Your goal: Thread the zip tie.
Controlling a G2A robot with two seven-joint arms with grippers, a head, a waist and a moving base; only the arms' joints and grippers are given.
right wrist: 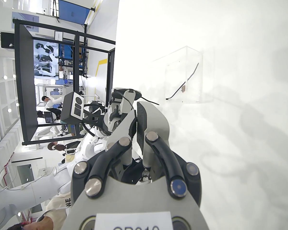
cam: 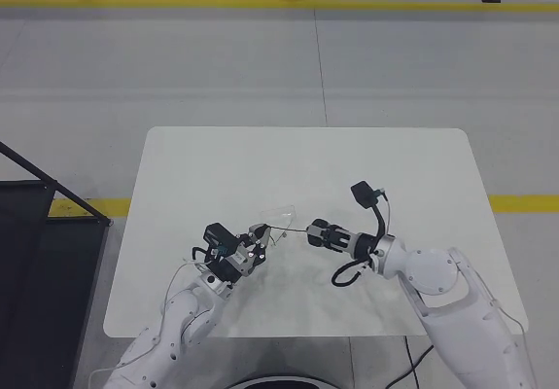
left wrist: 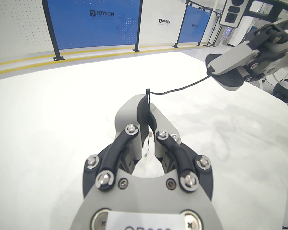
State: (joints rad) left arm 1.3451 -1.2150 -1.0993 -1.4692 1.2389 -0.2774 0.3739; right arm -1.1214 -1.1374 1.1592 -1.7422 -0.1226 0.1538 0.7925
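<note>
Clear box [cam: 283, 213] stands just beyond left gripper [cam: 262, 234] and right gripper [cam: 309, 230]. Zip tie [cam: 289, 230] bridges their gap; bare table [cam: 396, 165] beyond.

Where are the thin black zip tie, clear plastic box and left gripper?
thin black zip tie [left wrist: 182, 88], left wrist view, middle of the strap.
clear plastic box [right wrist: 194, 89], right wrist view, bare side wall.
left gripper [left wrist: 147, 102], left wrist view, between its fingertips.

Both arms are bent at the elbow and angled inward, so the two grippers face each other tip to tip, a little apart. The left gripper [left wrist: 147, 104] has its jaws closed, with the zip tie [left wrist: 169, 91] pinched between the pads and its head just past the tips. The right gripper [left wrist: 210, 69] has its jaws pressed together on the tie's thin end, which runs out from its tips toward the left jaws.
</note>
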